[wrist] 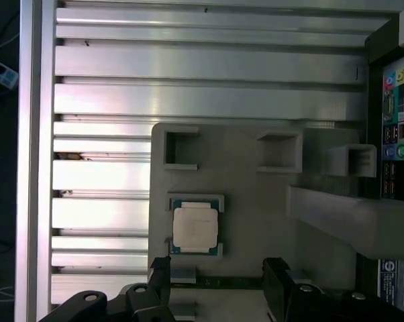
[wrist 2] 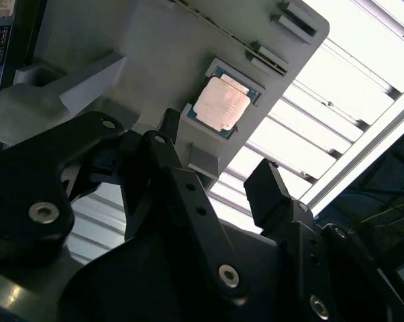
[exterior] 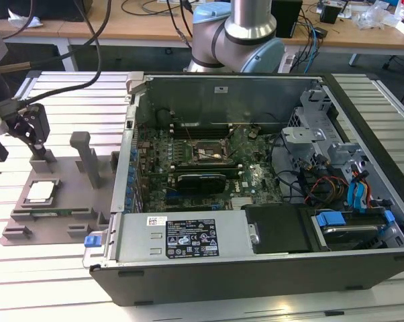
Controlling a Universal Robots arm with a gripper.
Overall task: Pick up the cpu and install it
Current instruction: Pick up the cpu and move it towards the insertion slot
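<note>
Fingers [exterior: 34, 134] [wrist 2: 182, 174] [wrist: 280, 278]: two, black, on one gripper. They are spread wide with nothing between them and touch nothing. They hang over the near end of the tray.

Cpu [exterior: 41, 192] [wrist 2: 225, 104] [wrist: 195, 227]: one, a flat square chip with a silver top and a thin green border. It lies flat in a recess of the tray, below and just beyond the fingertips. It is clear of both fingers and sits closer to one than to the other.

Tray [exterior: 61, 194] [wrist 2: 155, 40] [wrist: 256, 208]: one, grey plastic, flat on the table, directly under the fingers.

Uprights on the tray: four counted in the first wrist view. Three are hollow square posts [wrist: 182, 147] standing in a row past the cpu, away from the fingers. The fourth is a long block [wrist: 349, 215] to the side of the finger that is farther from the cpu.

Table [exterior: 74, 87] [wrist 2: 336, 87] [wrist: 188, 60]: one, of ribbed aluminium slats, carrying the tray and the case.

Computer case [exterior: 256, 282] [wrist: 395, 107]: one, dark, lying open with its inside facing up. It is just beside the tray, on the exterior view's right of the fingers.

Motherboard [exterior: 188, 168]: one, green, inside the case, well apart from the fingers.

Black card [exterior: 202, 181]: one, long, lying across the motherboard.

Arm [exterior: 245, 33]: one, grey and pale blue. Its base stands behind the case, well apart from the fingers.
</note>
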